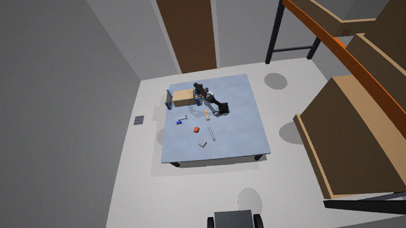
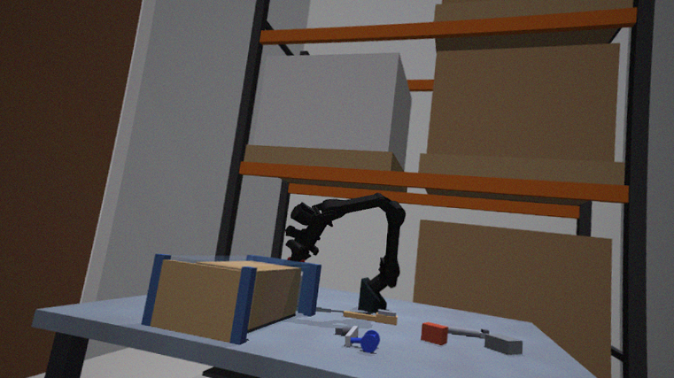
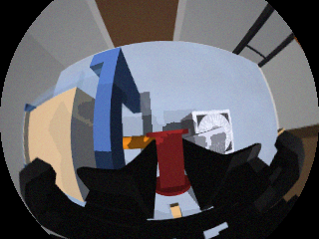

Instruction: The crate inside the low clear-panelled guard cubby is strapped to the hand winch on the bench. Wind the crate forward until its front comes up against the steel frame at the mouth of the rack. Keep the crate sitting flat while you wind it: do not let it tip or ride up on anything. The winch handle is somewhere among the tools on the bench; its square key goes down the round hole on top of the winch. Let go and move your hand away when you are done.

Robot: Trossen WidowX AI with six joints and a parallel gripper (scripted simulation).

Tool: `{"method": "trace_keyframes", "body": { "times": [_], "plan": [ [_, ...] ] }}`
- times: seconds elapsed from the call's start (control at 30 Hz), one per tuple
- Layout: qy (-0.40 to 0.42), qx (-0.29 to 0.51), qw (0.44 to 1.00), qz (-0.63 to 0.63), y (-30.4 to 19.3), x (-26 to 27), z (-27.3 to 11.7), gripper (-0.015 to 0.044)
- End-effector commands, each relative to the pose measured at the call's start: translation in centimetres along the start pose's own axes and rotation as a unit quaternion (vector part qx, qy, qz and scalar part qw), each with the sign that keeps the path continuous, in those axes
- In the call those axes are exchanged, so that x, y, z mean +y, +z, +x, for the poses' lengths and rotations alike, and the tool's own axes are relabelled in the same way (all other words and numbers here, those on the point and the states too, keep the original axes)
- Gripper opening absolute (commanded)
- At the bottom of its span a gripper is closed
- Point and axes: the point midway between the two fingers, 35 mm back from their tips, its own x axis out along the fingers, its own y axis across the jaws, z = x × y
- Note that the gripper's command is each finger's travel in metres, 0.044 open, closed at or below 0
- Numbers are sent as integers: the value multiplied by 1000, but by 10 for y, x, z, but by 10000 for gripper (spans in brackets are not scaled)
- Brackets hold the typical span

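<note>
Fingers shut on red knob (image 3: 170, 161) nr blue frame (image 1: 198, 100) (image 2: 309, 289) (image 3: 104, 119).

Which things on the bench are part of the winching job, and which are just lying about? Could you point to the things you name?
Part of the job:
- crate (image 1: 183, 97) (image 2: 199, 297) (image 3: 50, 141)
- blue frame (image 1: 198, 100) (image 2: 309, 289) (image 3: 103, 119)
- orange strap (image 3: 134, 142)
- red handle grip (image 3: 170, 166), held in the hand (image 3: 166, 141)

Apparently just lying about:
- red block (image 1: 196, 129) (image 2: 433, 333)
- gray block (image 1: 202, 143) (image 2: 503, 343)
- blue-knobbed crank (image 1: 180, 119) (image 2: 370, 341)
</note>
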Motion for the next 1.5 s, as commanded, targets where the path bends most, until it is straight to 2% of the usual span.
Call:
{"method": "trace_keyframes", "body": {
  "times": [0.0,1.47],
  "plan": [
    [-3,14,1000,-1,-15,-3,-3,0],
    [-4,15,1000,-1,-64,-42,-26,0]
  ]
}}
